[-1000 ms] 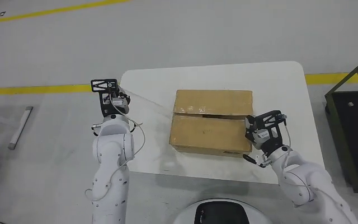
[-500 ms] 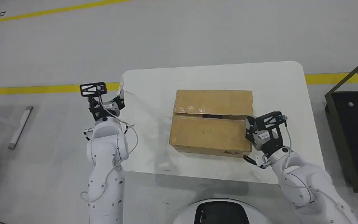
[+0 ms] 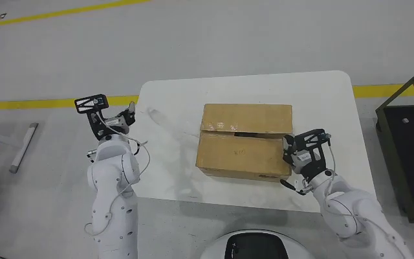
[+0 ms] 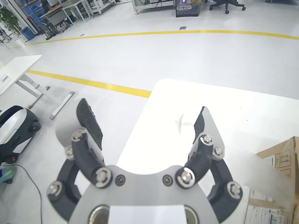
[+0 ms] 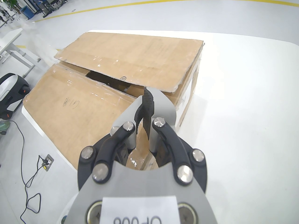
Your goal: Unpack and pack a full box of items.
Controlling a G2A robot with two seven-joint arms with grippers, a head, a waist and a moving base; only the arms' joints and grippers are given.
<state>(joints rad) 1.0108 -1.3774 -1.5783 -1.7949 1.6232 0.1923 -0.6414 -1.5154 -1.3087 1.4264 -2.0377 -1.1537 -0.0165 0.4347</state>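
Note:
A brown cardboard box (image 3: 244,141) lies in the middle of the white table (image 3: 323,97). Its two top flaps (image 5: 130,52) are down, with a dark gap along the seam. A clear tape strip (image 3: 169,122) trails over the table from the box toward the left edge. My left gripper (image 3: 128,114) hangs open over the table's left edge with nothing between its fingers (image 4: 90,120), well away from the box (image 4: 278,159). My right gripper (image 3: 288,149) is shut, its tips (image 5: 147,100) at the box's near right corner by the seam.
A dark green cart (image 3: 396,152) stands off the table's right side. On the floor to the left are another white table (image 4: 18,68) and a small white wheeled machine (image 4: 16,129). Bare tabletop lies on both sides of the box.
My left arm has swung leftward away from the box to the table's edge. The tape strip, taut from it to the box before, now lies slack. The right arm stayed put.

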